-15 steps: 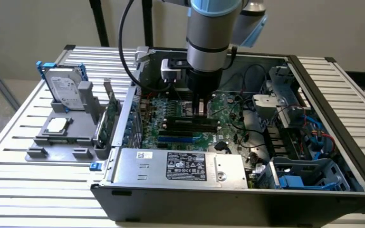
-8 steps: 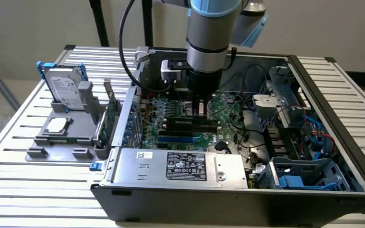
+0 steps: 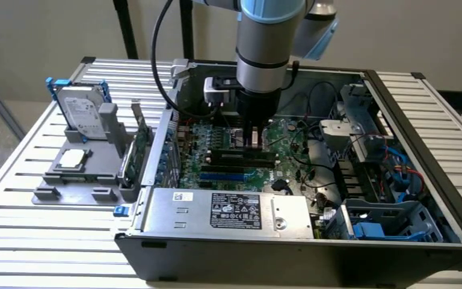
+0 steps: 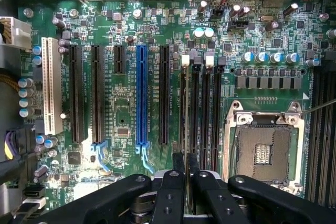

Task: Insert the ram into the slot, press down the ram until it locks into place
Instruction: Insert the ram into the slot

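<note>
Honestly, with the gripper (image 4: pixel 186 158) clamped on the ram (image 4: pixel 186 109) over the slot (image 4: pixel 182 93), a slight tilt could jam it

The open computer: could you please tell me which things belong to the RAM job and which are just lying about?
In use: gripper, ram, slot.
Lying about: hard drive, expansion card, blue slot, CPU socket.

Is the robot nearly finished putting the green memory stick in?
About halfway. Done: the ram is down at the motherboard. In hand: the gripper is shut on it, holding it on edge along the slot. Left: the locking; I cannot see that it has clicked in.
</note>
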